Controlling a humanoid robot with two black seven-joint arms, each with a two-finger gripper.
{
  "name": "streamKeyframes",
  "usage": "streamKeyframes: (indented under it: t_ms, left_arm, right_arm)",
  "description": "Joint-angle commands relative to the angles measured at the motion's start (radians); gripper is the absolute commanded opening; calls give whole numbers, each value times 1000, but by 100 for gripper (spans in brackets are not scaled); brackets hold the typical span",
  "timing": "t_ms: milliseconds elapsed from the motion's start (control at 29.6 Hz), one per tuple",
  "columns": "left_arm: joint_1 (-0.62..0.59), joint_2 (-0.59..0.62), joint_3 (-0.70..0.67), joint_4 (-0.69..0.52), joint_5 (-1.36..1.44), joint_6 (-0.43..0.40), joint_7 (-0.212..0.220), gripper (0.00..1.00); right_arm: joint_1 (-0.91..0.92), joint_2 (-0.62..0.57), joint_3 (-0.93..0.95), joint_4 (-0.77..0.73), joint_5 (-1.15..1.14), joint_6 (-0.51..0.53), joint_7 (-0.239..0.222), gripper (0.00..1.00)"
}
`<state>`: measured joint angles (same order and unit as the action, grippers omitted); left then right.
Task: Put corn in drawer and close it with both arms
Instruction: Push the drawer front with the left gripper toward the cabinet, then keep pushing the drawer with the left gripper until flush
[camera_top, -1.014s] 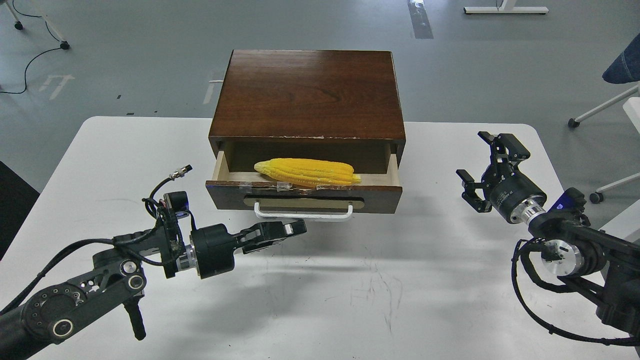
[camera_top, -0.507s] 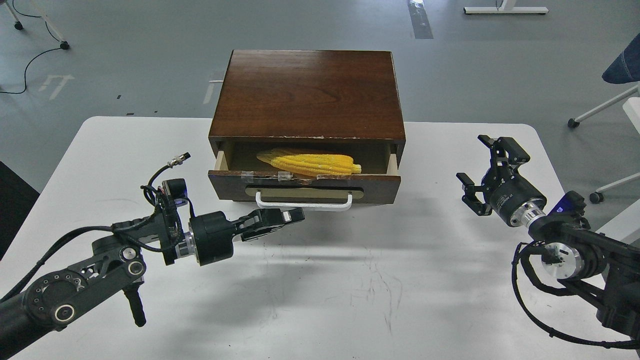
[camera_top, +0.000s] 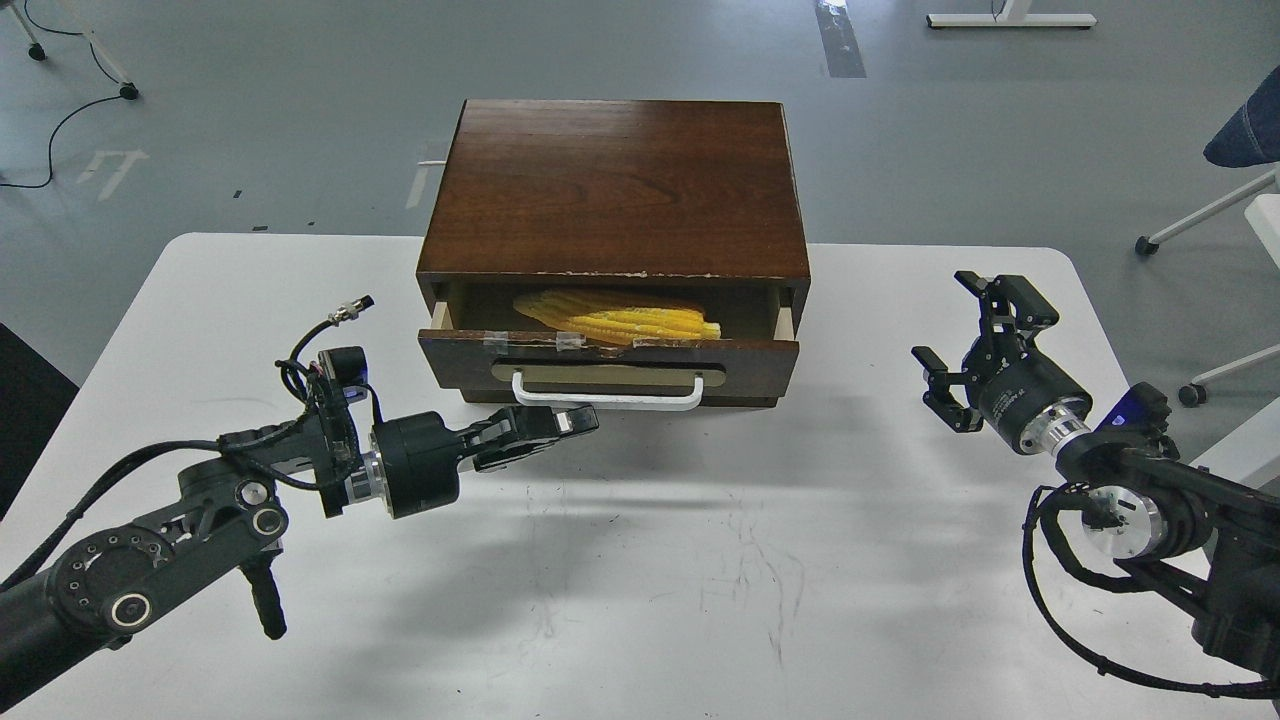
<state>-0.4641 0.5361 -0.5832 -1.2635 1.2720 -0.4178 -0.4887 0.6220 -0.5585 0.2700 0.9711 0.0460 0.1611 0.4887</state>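
Note:
The yellow corn (camera_top: 625, 318) lies inside the drawer (camera_top: 610, 365), partly shadowed under the cabinet top. The drawer is pulled out only a little, with its dark brown front, taped top edge and white bar handle (camera_top: 607, 395) facing me. My left gripper (camera_top: 580, 421) is shut and empty, its tip just below the handle's left half, close to the drawer front. My right gripper (camera_top: 965, 335) is open and empty, hovering above the table to the right of the cabinet.
The dark wooden cabinet (camera_top: 620, 185) stands at the far middle of the white table (camera_top: 700, 560). Chair legs (camera_top: 1200, 215) stand on the grey floor at the far right, and cables lie at the far left.
The drawer has slid inward, hiding more of the corn. My left gripper has moved forward with the drawer front. My right gripper has barely moved.

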Motion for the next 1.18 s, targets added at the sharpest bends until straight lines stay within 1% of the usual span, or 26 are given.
streamKeyframes:
  t_ms: [0,304,1150]
  left_arm:
    - [-10,-5,0,13,-5,-6,0,0]
    - [-28,-8,2,24,-19,-15,0,0]
    - [-87,-31,6,102,-40,-38,0,0]
  right_arm:
    - [-1,0,0,0,0,0,0,99]
    - [-7,0,0,1,0,0,0,99]
    - [-8,0,0,1,0,0,0,99]
